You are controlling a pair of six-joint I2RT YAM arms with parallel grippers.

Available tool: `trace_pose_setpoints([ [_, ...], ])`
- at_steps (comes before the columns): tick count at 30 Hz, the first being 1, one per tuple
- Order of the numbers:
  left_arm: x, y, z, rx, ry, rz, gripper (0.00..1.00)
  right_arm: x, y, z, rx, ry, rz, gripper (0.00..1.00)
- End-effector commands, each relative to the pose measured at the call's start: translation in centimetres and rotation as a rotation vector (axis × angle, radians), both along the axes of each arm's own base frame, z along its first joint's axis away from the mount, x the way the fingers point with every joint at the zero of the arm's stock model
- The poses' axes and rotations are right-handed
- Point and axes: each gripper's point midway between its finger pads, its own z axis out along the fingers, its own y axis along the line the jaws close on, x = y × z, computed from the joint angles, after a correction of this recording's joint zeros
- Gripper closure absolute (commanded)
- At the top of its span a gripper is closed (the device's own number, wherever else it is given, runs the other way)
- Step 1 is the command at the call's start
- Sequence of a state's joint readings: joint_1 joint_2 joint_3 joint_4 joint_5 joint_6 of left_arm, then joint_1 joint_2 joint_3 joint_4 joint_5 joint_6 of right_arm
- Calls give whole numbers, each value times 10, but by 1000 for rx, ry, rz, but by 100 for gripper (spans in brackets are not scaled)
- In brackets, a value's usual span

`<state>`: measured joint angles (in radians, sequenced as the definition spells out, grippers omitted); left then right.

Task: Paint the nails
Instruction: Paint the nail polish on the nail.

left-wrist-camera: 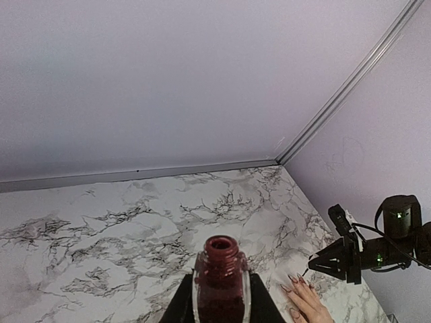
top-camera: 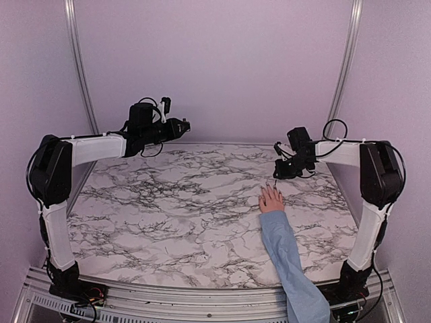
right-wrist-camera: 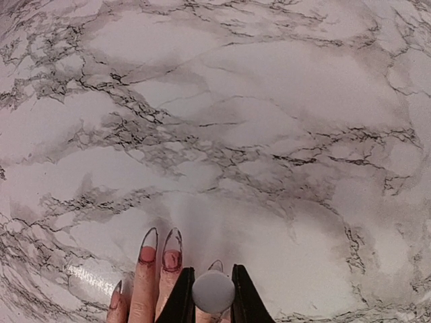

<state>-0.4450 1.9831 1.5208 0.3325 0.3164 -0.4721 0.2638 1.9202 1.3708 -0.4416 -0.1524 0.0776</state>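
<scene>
Left pincer [left-wrist-camera: 221, 304]: closed on a small clear glass bottle of dark red polish [left-wrist-camera: 220, 286]. The neck is uncapped and the bottle is upright, held high over the back left of the white, black-veined marble counter [top-camera: 168, 215], well apart from the work area.

Right pincer [top-camera: 280, 169]: closed on a round grey cap [right-wrist-camera: 213, 291], presumably the brush handle. It hangs just over the fingertips of a small pinkish hand [top-camera: 271, 200], which lies flat and palm down at the counter's right side, its forearm in a light-blue sleeve [top-camera: 283, 249].

The long pointed nails [right-wrist-camera: 160, 245] show in the right wrist view. Two carry dark red near the base with clear tips, so coverage looks partial. The bristles are hidden beneath the cap, so contact with a nail cannot be told.

Risks, as judged:
- The nail is narrow and the tip unseen, so a stroke that drifts sideways would put polish on skin or counter.
- Pressing too low would splay the bristles and flood the cuticle.
- A re-dip means threading the brush into the bottle's narrow neck, and a miss smears the rim.
- With the bottle uncapped, any tilt of the left arm spills polish.
</scene>
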Motion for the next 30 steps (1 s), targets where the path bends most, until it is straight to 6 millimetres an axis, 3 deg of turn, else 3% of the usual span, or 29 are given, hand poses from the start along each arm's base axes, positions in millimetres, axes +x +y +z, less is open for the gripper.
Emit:
trace_pose_setpoints([
  [1,2,0,13,-19,-44,-8,100,6,2,2,1,-17,0,100],
  [30,4,0,9,-15,-40,-4,100,15,4,-6,-17,-6,-7,100],
])
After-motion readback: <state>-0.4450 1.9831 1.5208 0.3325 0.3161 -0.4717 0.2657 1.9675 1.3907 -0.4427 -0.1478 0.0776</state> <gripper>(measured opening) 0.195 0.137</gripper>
